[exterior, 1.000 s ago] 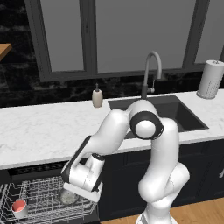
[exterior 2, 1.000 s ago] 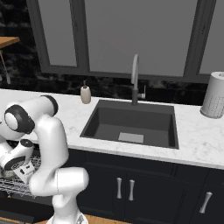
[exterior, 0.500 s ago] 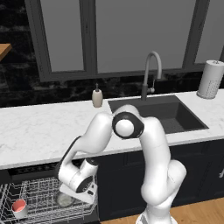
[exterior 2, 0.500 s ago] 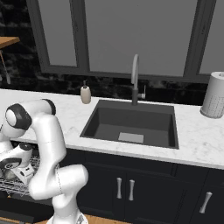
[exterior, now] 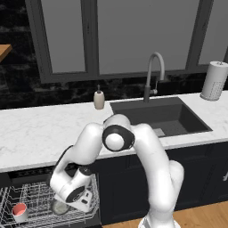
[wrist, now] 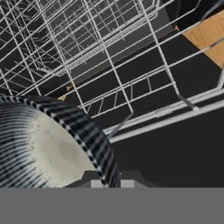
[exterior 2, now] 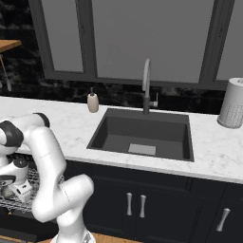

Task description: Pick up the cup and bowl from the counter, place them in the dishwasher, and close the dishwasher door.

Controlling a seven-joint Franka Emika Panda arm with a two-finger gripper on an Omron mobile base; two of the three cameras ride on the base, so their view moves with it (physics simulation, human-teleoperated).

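The dishwasher stands open under the white marble counter, its wire rack pulled out. The white cup with the red top stands upright in the rack's front left. To its right the grey bowl sits low in the rack, under my hand. My gripper reaches down into the rack, shut on the bowl. In the hand view the bowl is tilted at lower left, and my gripper pinches its dark ribbed rim. The dishwasher door lies flat beneath the rack wires.
A beige soap bottle stands at the back of the counter beside the dark sink and its faucet. A paper towel roll is at the far right. Dark cabinets flank the dishwasher. Wood floor lies beyond the door.
My arm has folded lower and swung left, carrying the hand and the bowl down into the rack. The cup has stayed where it was.
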